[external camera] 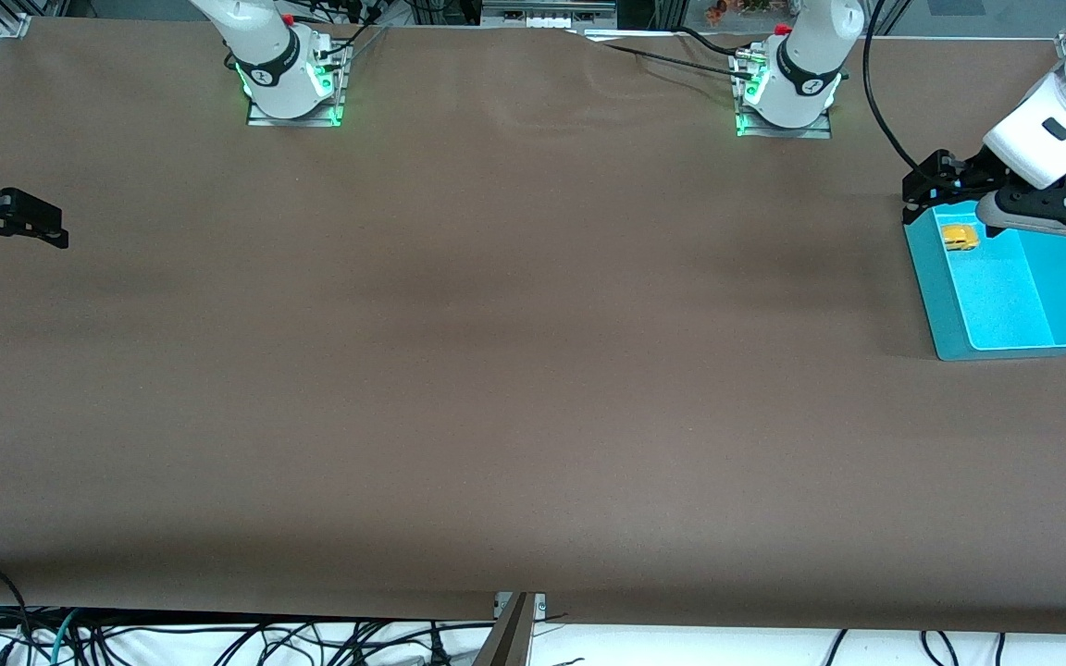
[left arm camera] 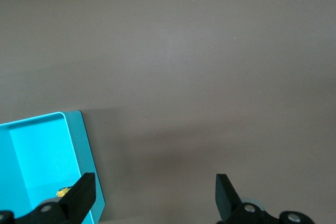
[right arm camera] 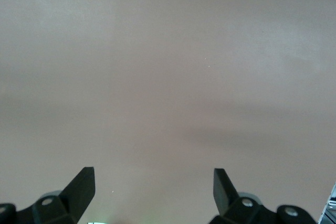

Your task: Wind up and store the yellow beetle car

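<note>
The yellow beetle car (external camera: pixel 960 238) lies inside the cyan bin (external camera: pixel 935 296), at the end of the bin farther from the front camera. A sliver of it shows in the left wrist view (left arm camera: pixel 64 191), in the bin (left arm camera: pixel 37 156). My left gripper (external camera: pixel 922 190) is open and empty, over the bin's corner beside the car and not touching it; in its wrist view (left arm camera: pixel 156 182) the jaws stand wide apart over the bin's wall and bare table. My right gripper (external camera: pixel 56 227) is open and empty over the right arm's end of the table, with mostly tabletop in its wrist view (right arm camera: pixel 154 177).
The brown tabletop (external camera: pixel 514 370) fills most of the front view. The two arm bases (external camera: pixel 288 88) (external camera: pixel 787 97) stand along the edge farthest from the front camera. Cables hang below the table's near edge.
</note>
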{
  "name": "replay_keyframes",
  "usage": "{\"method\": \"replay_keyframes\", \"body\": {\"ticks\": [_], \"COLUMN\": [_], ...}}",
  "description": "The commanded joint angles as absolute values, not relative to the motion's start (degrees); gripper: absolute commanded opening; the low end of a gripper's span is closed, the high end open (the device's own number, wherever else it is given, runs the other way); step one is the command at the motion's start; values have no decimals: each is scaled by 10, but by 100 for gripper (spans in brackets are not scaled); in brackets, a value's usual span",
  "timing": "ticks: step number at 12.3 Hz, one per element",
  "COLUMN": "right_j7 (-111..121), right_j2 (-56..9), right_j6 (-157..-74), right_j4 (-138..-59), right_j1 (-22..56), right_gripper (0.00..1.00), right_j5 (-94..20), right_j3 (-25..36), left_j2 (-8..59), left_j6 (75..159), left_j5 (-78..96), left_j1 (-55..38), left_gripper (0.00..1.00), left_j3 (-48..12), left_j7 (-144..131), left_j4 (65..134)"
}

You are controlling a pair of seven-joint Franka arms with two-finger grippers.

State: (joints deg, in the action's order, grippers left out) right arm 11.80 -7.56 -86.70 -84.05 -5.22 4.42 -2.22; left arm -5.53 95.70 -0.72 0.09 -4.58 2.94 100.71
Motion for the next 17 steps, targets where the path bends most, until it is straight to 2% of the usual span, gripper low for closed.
{"method": "replay_keyframes", "body": {"ticks": [1,9,17], "right_j7": [113,115,117], "right_j2": [-73,-73,-80], "right_j6": [-860,-860,-861], "right_j4": [-838,-838,-837], "right_j1": [-54,-54,-55], "right_gripper": [100,100,100], "right_j5": [44,47,48], "right_j3": [-25,-25,-25], "left_j2": [-52,-52,-42], "left_j6": [946,895,917], "left_j5": [-3,3,-48], "left_j1": [-10,-11,-10], "left_gripper": [100,100,100], "left_j3": [-33,-21,-11], "left_j7": [17,4,11], "left_j4": [987,979,981]}}
